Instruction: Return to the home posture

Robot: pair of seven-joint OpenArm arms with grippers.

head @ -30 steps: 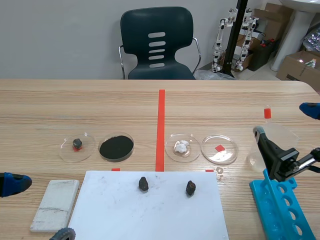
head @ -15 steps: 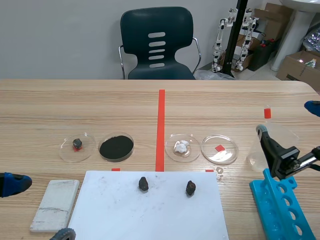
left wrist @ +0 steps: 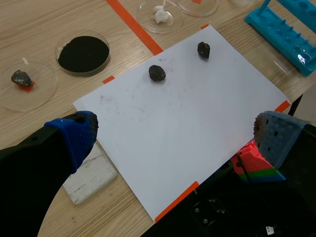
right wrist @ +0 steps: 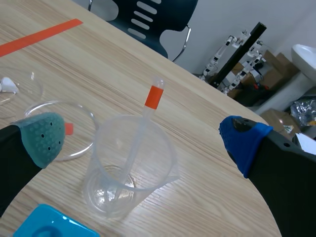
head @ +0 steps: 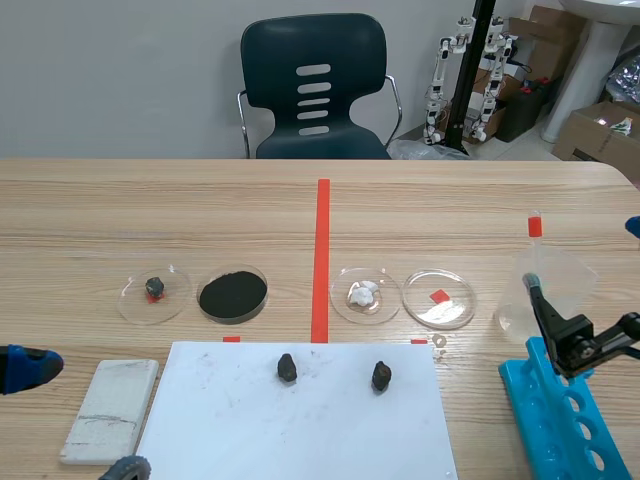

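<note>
Left pincer (left wrist: 175, 136): wide open and empty, hanging over the near edge of the paper (left wrist: 187, 113).
Right pincer (right wrist: 143, 138): wide open and empty, well right of the paper; a clear cup (right wrist: 131, 168) stands ahead of it, apart from both pads.
Handling: nothing to grip or carry. The cup looks light and easily tipped, so the right arm should steer clear of it.

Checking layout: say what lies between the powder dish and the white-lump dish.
Only the red tape line, a mark, between powder dish and white-lump dish; the scene view shows it.
</note>
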